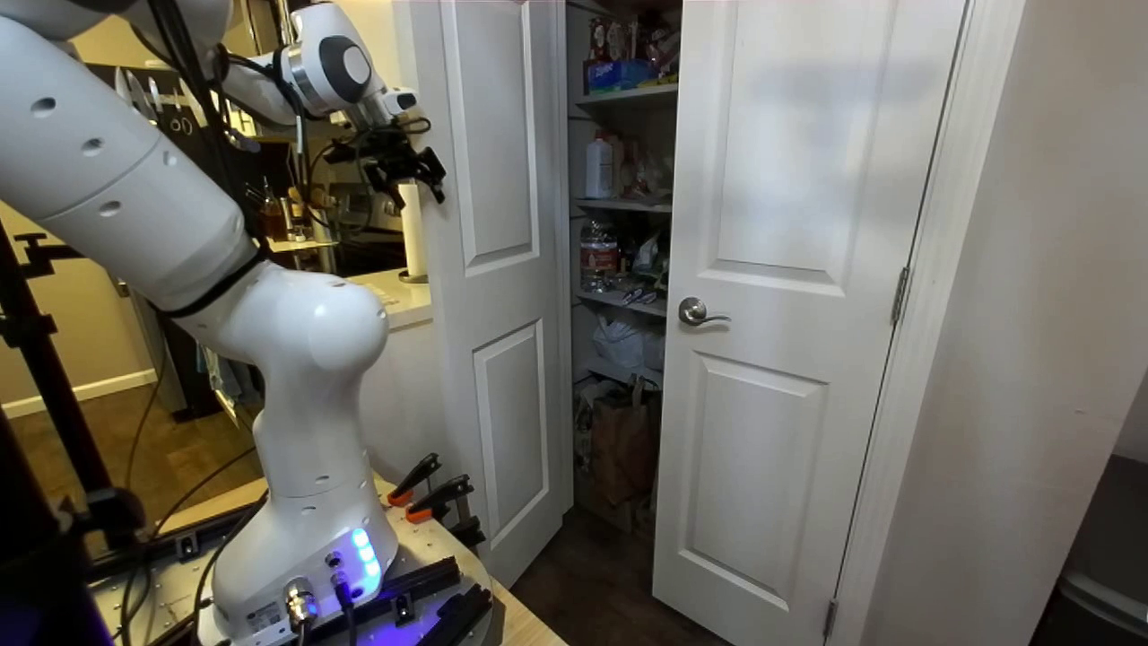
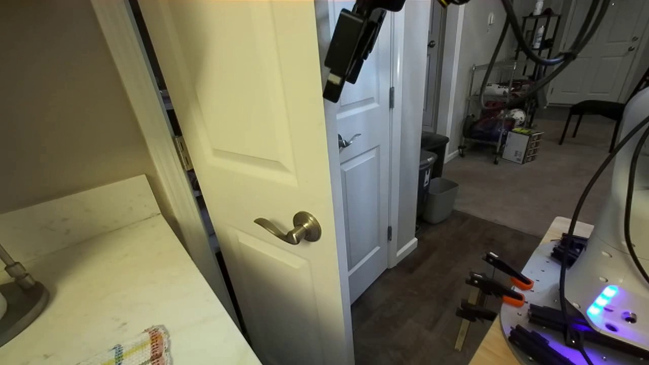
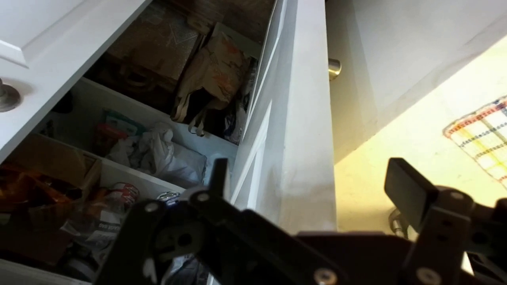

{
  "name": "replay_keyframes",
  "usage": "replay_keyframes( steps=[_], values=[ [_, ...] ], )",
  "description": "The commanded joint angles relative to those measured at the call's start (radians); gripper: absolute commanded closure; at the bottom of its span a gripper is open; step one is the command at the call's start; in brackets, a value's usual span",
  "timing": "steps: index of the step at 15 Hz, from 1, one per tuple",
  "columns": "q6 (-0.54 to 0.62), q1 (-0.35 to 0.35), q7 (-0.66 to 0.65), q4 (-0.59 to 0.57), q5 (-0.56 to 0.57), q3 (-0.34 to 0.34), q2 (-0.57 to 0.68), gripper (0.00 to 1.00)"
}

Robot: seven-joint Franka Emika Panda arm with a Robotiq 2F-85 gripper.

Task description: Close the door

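The door (image 1: 498,292) is a tall white panelled leaf standing open beside the closet shelves. In an exterior view (image 2: 253,200) its silver lever handle (image 2: 300,230) shows near its right edge. In the wrist view the door's narrow free edge (image 3: 307,99) runs upright between my fingers, and the handle (image 3: 334,69) sticks out on the counter side. My gripper (image 1: 419,196) is open and empty high at the door's free edge; it also shows in the other views (image 2: 340,90) (image 3: 311,174). I cannot tell whether a finger touches the door.
The matching leaf (image 1: 771,327) with its lever near its left edge also stands open. Closet shelves (image 1: 628,202) with goods lie between the leaves. A counter (image 2: 91,284) with a towel (image 2: 137,350) borders the door. Clamps (image 1: 439,498) stick out from the robot's base table.
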State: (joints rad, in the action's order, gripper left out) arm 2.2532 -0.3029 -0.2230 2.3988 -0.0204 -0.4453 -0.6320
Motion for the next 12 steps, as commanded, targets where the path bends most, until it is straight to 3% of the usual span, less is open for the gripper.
replay_keyframes(
  steps=[1, 5, 12],
  values=[
    [0.013, 0.044, -0.113, -0.052, 0.031, -0.042, 0.033, 0.0],
    [0.052, 0.074, -0.196, -0.075, 0.043, -0.077, 0.034, 0.0],
    [0.054, 0.186, -0.32, -0.05, 0.191, -0.14, -0.007, 0.0]
  ],
)
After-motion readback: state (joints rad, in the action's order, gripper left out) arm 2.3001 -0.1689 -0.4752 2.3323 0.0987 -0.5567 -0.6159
